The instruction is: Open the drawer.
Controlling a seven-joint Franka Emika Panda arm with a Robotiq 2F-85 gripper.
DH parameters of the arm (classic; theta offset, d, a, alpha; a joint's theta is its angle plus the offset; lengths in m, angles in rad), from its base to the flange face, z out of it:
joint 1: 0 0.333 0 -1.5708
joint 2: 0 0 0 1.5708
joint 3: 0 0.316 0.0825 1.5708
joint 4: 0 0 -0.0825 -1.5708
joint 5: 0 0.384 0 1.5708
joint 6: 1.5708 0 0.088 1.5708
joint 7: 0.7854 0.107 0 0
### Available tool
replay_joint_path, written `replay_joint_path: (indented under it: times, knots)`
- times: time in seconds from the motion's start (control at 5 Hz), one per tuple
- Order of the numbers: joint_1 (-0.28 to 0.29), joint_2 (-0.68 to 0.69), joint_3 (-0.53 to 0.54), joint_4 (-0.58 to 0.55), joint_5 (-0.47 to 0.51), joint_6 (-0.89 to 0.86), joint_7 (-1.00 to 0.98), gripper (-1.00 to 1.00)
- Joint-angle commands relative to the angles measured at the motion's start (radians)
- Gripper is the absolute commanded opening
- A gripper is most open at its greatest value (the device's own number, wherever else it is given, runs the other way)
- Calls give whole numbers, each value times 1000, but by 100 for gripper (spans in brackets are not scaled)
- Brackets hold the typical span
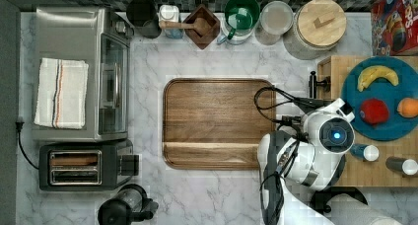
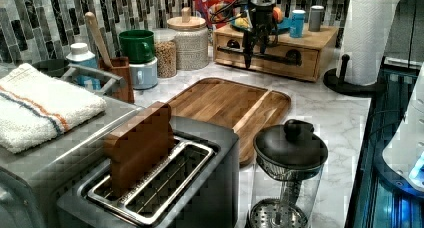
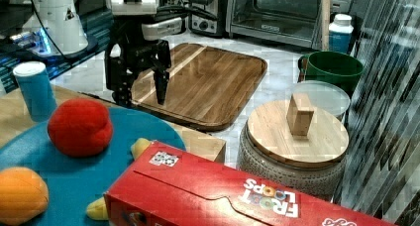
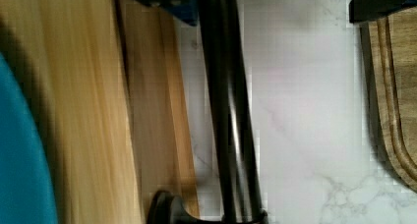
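Note:
The drawer [image 2: 280,66] is the front of a light wooden box at the back of the counter in the left view, and its front looks flush with the box. A long black bar handle [image 2: 287,57] runs across it. My gripper [image 2: 256,55] hangs over the handle's left half in the left view, open, fingers pointing down. In the wrist view the handle [image 4: 231,111] passes between the fingertips of my gripper [image 4: 273,0], close to the finger on the side of the drawer's wooden edge [image 4: 157,116]. In the right view the gripper [image 3: 141,89] shows its fingers spread wide.
A brown cutting board [image 1: 217,121] lies on the marble just beyond the handle. On the box sit a blue plate [image 1: 379,126] with fruit and a blue bottle [image 1: 365,152]. A paper towel roll [image 2: 367,33] stands at the left view's right, and a lidded jar [image 1: 320,22] at the back.

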Motion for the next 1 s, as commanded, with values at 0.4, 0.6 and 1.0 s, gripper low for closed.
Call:
replay_joint_path:
  times: [0.4,0.6,1.0]
  knots:
    - [-3,3,169,30,153,2,-206,100]
    - [25,-2,222,19,165,-28,-171,100]
    - [115,-26,312,-27,176,-12,-3,100]
